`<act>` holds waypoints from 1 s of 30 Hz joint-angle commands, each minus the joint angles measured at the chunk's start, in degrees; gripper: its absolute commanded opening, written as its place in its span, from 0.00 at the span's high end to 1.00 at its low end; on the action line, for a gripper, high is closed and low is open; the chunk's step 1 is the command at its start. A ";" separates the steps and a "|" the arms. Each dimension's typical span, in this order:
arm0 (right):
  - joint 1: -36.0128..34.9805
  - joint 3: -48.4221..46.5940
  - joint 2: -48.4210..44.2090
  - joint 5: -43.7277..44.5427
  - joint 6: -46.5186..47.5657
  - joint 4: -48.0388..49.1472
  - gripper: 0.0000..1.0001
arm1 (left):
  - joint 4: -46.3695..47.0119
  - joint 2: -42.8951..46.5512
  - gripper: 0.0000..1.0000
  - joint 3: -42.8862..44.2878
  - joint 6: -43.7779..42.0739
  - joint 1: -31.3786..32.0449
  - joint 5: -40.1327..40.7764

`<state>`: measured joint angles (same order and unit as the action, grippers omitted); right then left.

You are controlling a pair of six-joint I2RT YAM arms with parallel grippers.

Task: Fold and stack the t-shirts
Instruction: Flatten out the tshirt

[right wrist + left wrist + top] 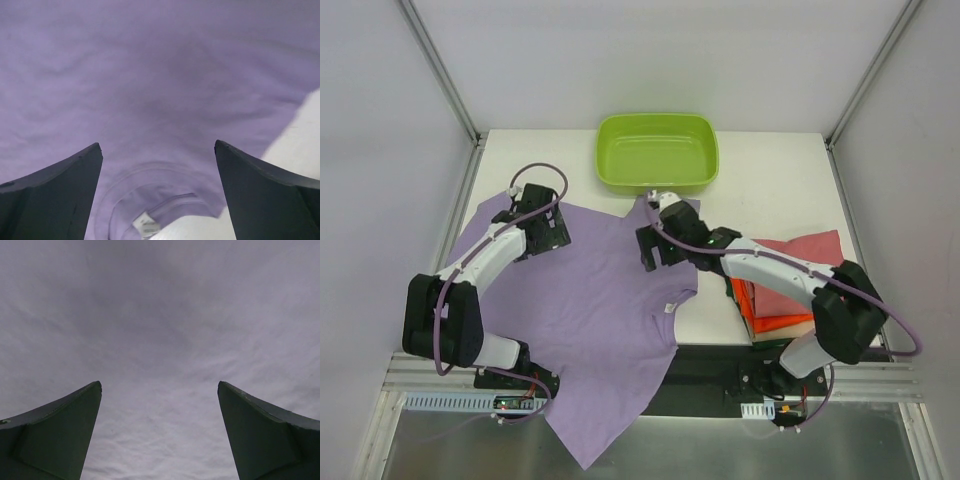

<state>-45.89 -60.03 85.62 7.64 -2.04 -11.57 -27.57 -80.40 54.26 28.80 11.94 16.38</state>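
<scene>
A large lilac t-shirt [590, 300] lies spread over the left and middle of the table, its lower part hanging over the near edge. My left gripper [548, 232] hovers open over its far left part; in the left wrist view only lilac cloth [160, 315] shows between the fingers [65, 435]. Over the shirt's right side, near the collar, my right gripper [655, 252] is open too. In the right wrist view the collar with its white label [146, 227] lies between the spread fingers [270, 190]. Folded shirts, rose-red [807, 250] over orange [760, 312], are stacked at the right.
A lime-green plastic tub [657, 152] stands at the back middle of the white table [770, 170]. Metal frame posts rise at both back corners, and grey walls close the sides. A strip of white table [300, 140] shows beside the shirt in the right wrist view.
</scene>
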 commanded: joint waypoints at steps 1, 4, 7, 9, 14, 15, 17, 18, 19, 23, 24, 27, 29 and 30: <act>-5.08 0.00 5.06 -5.26 -3.84 3.13 0.04 | 5.68 4.11 0.01 -5.91 2.75 0.01 -5.13; -5.79 -1.14 9.29 -6.32 -4.81 2.52 0.04 | 7.18 3.59 0.01 -8.11 3.28 0.01 -6.18; -5.79 -0.53 12.10 -4.75 -5.95 2.52 0.04 | 7.97 2.36 0.01 -9.34 3.90 0.01 -7.06; -5.62 -0.09 13.60 -3.60 -6.04 2.17 0.04 | 8.85 1.57 0.01 -10.22 4.34 0.01 -8.20; -3.51 1.93 15.36 -2.63 -6.48 2.26 0.04 | 10.26 -0.63 0.01 -11.10 5.92 0.01 -13.56; -2.55 2.54 15.36 -2.28 -6.57 2.26 0.04 | 10.78 -0.98 0.01 -11.28 6.18 0.01 -14.70; -0.35 3.95 15.01 -2.36 -6.92 2.26 0.04 | 11.66 -1.77 0.01 -11.72 6.53 0.10 -16.29; 0.88 4.74 14.58 -2.19 -7.01 2.26 0.04 | 12.19 -2.21 0.01 -11.89 6.88 0.18 -18.56; 1.76 5.36 14.14 -2.02 -7.01 2.26 0.04 | 12.63 -2.39 0.01 -12.07 7.24 0.27 -19.71; 5.89 8.43 12.03 -1.84 -6.57 1.91 0.04 | 14.12 -3.62 0.01 -12.16 8.38 1.85 -22.88; 7.46 9.05 11.67 -1.84 -6.40 1.56 0.04 | 14.30 -3.80 0.01 -11.99 8.73 2.46 -23.41; 11.51 9.67 11.14 -1.40 -6.22 -0.37 0.04 | 15.00 -5.02 0.01 -10.58 8.82 4.75 -25.26; 14.41 9.41 11.23 -1.22 -5.78 -1.34 0.04 | 15.09 -6.43 0.01 -8.92 8.82 6.59 -25.43; 15.73 9.06 11.49 -1.31 -5.43 -2.13 0.04 | 15.09 -7.31 0.01 -8.13 8.73 7.21 -25.70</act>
<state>-35.20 -52.99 96.14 3.60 -8.12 -5.08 -12.58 -84.23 43.86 36.49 16.43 -5.58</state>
